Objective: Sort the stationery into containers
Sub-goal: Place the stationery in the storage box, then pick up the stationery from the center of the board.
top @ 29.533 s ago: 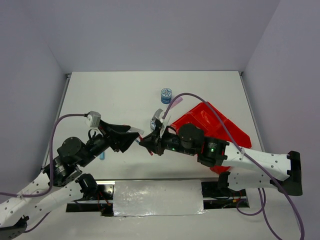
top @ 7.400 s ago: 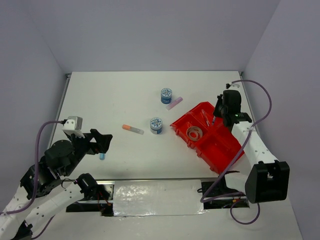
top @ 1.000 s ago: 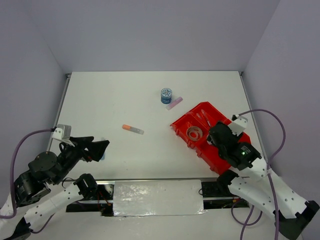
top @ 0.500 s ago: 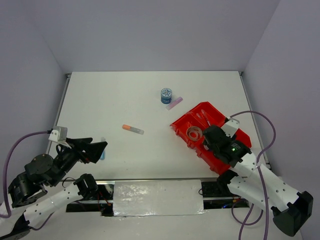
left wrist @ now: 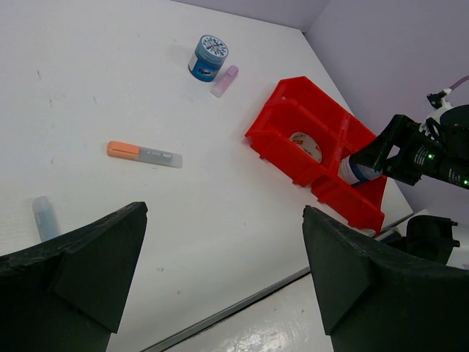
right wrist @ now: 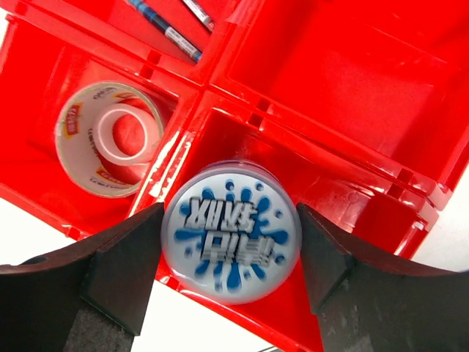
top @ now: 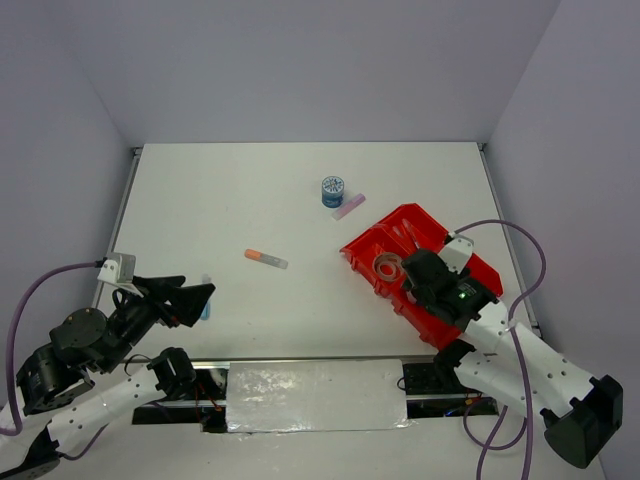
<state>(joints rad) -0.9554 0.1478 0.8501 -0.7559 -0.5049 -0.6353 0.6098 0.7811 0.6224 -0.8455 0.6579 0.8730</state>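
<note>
My right jaws: clamped on the blue-white roll (right wrist: pixel 231 232), over a compartment of the red tray (right wrist: pixel 352 95).
Next compartment: the tape ring (right wrist: pixel 110 139) lies flat there.
My left jaws: wide apart, holding nothing, above the bench (left wrist: pixel 110 95), near the light blue pen (left wrist: pixel 44 217).

In the right wrist view, the lettering on the blue-white roll (right wrist: pixel 231 243) is blurring beyond reading, and the roll is covering most of its compartment's floor in the red tray (right wrist: pixel 352 95). Two pens (right wrist: pixel 172 37) are running off the upper edge. In the overhead view's lower left, the left gripper (top: pixel 198 298) is hiding part of the light blue pen (top: pixel 204 313).
</note>
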